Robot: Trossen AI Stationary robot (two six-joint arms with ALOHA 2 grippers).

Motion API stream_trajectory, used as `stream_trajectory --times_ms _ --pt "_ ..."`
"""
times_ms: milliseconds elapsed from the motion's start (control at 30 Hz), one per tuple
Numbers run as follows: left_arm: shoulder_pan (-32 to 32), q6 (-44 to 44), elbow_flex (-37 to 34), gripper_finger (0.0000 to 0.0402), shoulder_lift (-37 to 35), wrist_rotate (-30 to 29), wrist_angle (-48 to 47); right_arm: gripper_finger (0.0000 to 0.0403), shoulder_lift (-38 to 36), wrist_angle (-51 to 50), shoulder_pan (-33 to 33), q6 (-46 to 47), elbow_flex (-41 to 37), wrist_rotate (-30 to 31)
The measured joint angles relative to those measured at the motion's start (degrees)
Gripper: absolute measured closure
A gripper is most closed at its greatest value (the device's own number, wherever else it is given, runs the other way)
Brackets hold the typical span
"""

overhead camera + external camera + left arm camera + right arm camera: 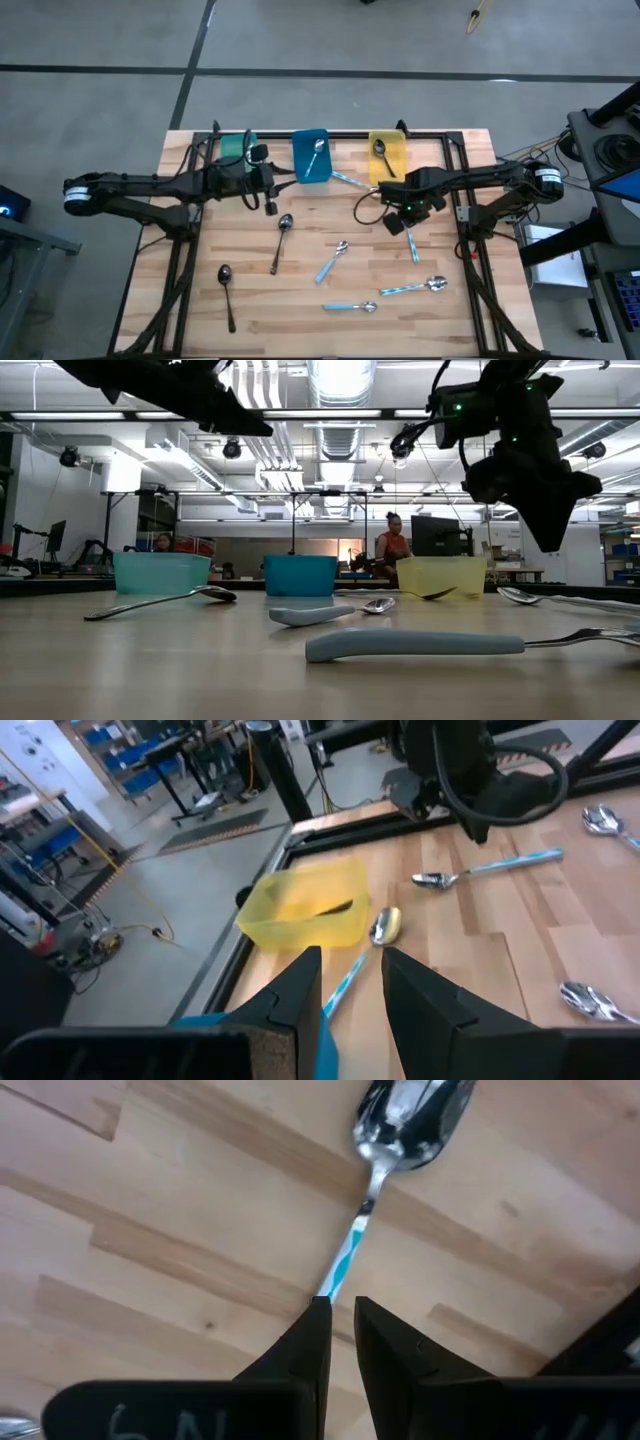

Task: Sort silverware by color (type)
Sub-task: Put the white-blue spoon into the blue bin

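Wooden table (250, 310) holds scattered spoons. Right gripper (340, 1320) pinches a blue-handled spoon (385, 1170) near the yellow bin (388, 152); it could slip out. Left gripper (350, 985), slightly apart, carries nothing.

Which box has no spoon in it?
The teal bin, far left of the three. The blue bin and yellow bin each hold a spoon.

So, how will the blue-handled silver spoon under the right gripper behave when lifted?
The blue-handled silver spoon looks thin and rigid, so it probably stays stiff. Its shiny bowl seems heavier than the slim handle, so, once pinched on the handle by the right gripper, it may droop or swing. The smooth handle could slip.
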Motion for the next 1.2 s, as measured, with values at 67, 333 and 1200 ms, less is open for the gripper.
stream_trajectory --times_ms 67,333,1200 --pt "0.0 -0.1 0.3 0.0313 0.0 0.0 -1.0 0.0357 0.0 0.0 -0.2 0.9 0.0 -0.9" --pt "0.0 -1.2 0.3 0.0313 0.0 0.0 -3.5 0.0283 0.7 0.0 -0.2 4.7 -0.2 3.2" --pt "0.0 -1.3 0.3 0.0313 0.0 0.0 -7.7 0.0279 5.2 14.3 -0.2 8.8 -12.7 6.0"
